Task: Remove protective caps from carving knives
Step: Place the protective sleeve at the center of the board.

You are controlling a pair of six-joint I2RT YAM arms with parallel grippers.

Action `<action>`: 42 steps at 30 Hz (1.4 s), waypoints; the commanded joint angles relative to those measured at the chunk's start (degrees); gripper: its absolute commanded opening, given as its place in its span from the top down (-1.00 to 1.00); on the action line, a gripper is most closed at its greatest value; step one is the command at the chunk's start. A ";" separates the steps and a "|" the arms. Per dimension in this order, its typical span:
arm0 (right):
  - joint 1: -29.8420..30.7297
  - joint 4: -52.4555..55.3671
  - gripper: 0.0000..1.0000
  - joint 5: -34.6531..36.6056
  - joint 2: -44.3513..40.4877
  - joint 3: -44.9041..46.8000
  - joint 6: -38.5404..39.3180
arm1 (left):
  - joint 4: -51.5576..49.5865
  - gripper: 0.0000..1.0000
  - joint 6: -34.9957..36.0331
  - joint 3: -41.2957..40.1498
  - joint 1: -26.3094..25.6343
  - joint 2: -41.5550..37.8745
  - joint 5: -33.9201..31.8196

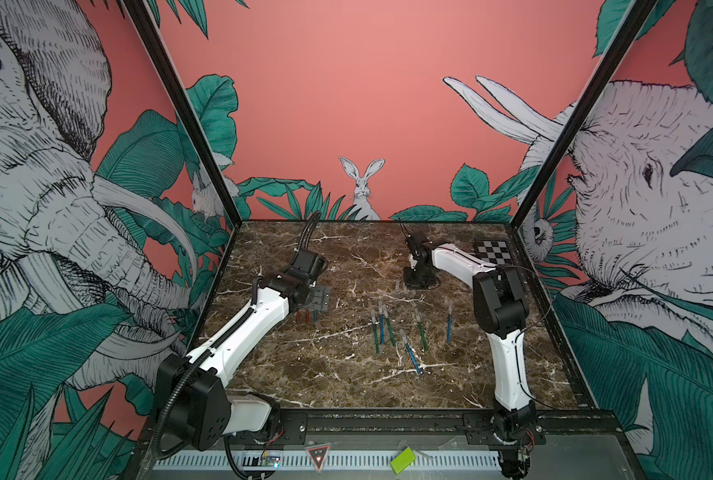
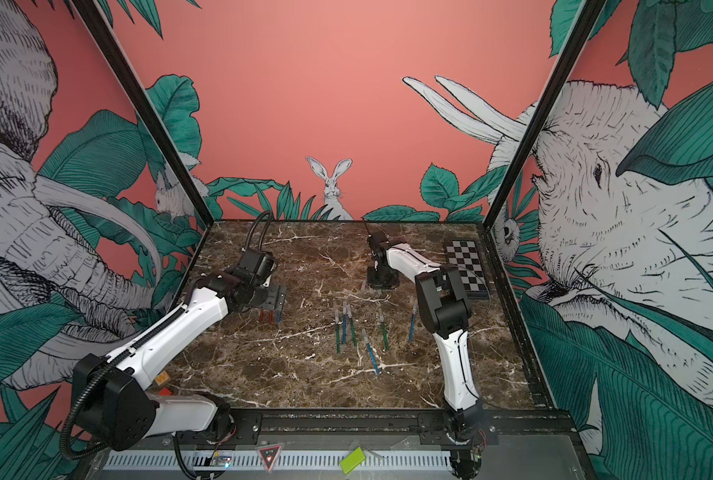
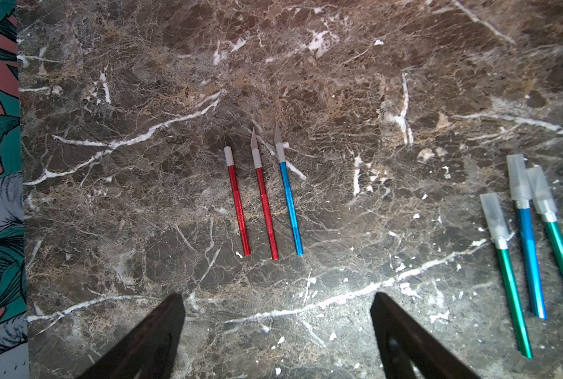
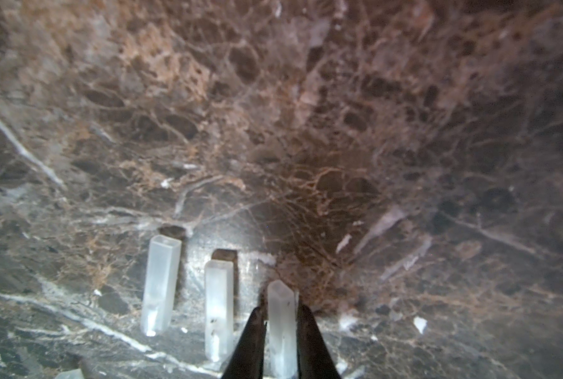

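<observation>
Your left end effector (image 3: 276,295) hangs released, jaws wide, above three bared carving knives (image 3: 262,197) at 9 o'clock on the desk (image 1: 325,382). They lie parallel, probably to keep finished ones apart. Your right end effector (image 4: 280,310) sits low at 1 o'clock, jaws close on either side of a protective cap (image 4: 281,334) lined up beside two loose caps (image 4: 160,282). You cannot tell whether it pinches the cap or merely flanks it. Six capped knives (image 1: 381,328) wait from centre toward 3 o'clock.
</observation>
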State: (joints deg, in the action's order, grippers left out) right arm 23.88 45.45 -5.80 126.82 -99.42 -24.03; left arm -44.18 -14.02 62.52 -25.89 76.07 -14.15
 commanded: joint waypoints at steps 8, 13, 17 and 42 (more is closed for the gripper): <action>-0.15 0.15 0.88 0.97 2.26 -0.41 -0.85 | -0.33 -0.82 0.49 1.19 0.03 -0.14 -0.17; -0.16 0.78 0.94 0.62 3.31 -1.76 -0.88 | -0.29 -0.82 0.49 1.18 -0.03 -0.15 -0.24; -0.16 0.79 0.96 0.97 3.48 -2.01 -0.76 | -0.30 -0.82 0.57 1.20 0.05 -0.14 -0.17; -0.27 5.40 0.41 3.59 -1.48 -7.11 0.06 | -0.29 -0.82 0.37 1.02 -0.04 -0.31 0.63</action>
State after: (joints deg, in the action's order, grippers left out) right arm 23.88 48.42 -4.19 128.07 -105.45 -24.21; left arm -44.18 -13.87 62.54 -25.89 76.29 -14.06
